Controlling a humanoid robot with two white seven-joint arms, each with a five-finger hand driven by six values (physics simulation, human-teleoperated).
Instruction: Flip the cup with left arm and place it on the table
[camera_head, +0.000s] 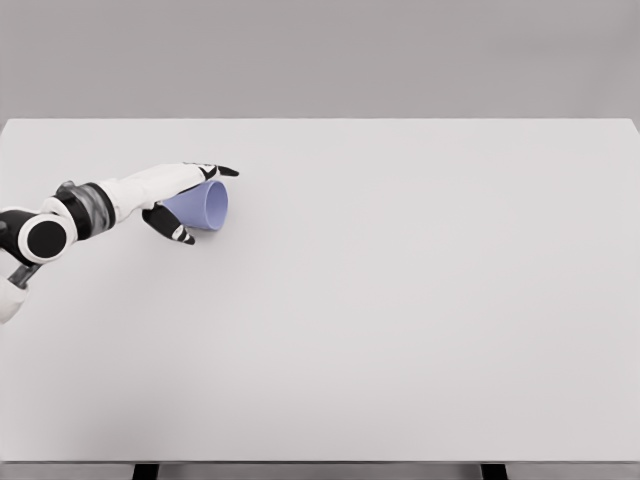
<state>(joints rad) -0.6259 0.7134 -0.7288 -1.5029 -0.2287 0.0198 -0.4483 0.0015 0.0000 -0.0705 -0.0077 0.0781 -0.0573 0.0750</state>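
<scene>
Cup: pale lavender-blue, plain, no handle visible, tapered shape. It sits in the upper left of the frame, tipped on its side with the wide open mouth facing right toward the middle of the picture. The rim reads as a lighter oval; the inside looks the same colour as the outside. Can't tell whether its lower edge touches the table or sits just above it; a faint shadow lies under it.

The narrow base end is hidden behind the palm, so the bottom can't be made out. The arm is cut off at the left edge of the frame, past the black-and-white joint. Fingertip detail is small and dark, hard to count.

Left hand comes in from the left edge, forearm stretched roughly level and angled slightly upward to the right. Fingers are open around the cup: white upper fingers with black tips lie across its top, the thumb is spread out below it at the lower side. Palm faces right, wrist straight.
</scene>
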